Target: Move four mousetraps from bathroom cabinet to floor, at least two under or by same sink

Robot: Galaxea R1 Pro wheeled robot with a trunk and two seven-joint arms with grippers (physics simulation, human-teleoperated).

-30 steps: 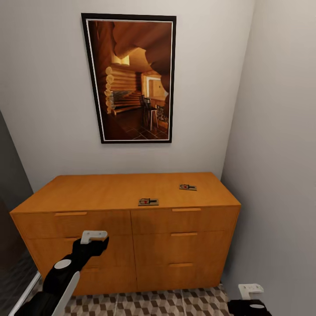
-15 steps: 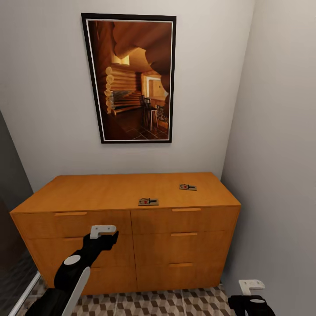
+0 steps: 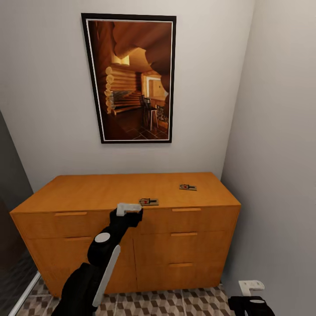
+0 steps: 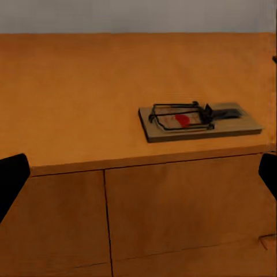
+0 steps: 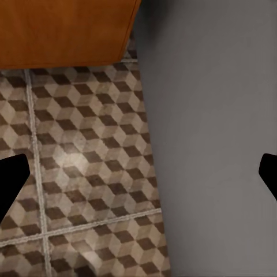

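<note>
The left gripper (image 3: 129,208) is rising from drawer height toward the near mousetrap (image 3: 149,202) at the cabinet (image 3: 87,193) top's front edge; fingers spread apart, empty. A second mousetrap (image 3: 188,187) is lying farther right. The right gripper (image 3: 250,287), apart, is idling low near the floor (image 3: 175,303). Pickup appears imminent.

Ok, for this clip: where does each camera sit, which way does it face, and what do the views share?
Head view: on the robot's head, looking forward and down at the cabinet; both arms show, the left gripper raised, the right gripper low.
Left wrist view: near the left jaws, facing the cabinet's front edge and the nearer mousetrap; dark fingertips show.
Right wrist view: pointing down at the bathroom floor beside the wall; fingertips at the edges.
Shared: head and left wrist both show that mousetrap.
</note>
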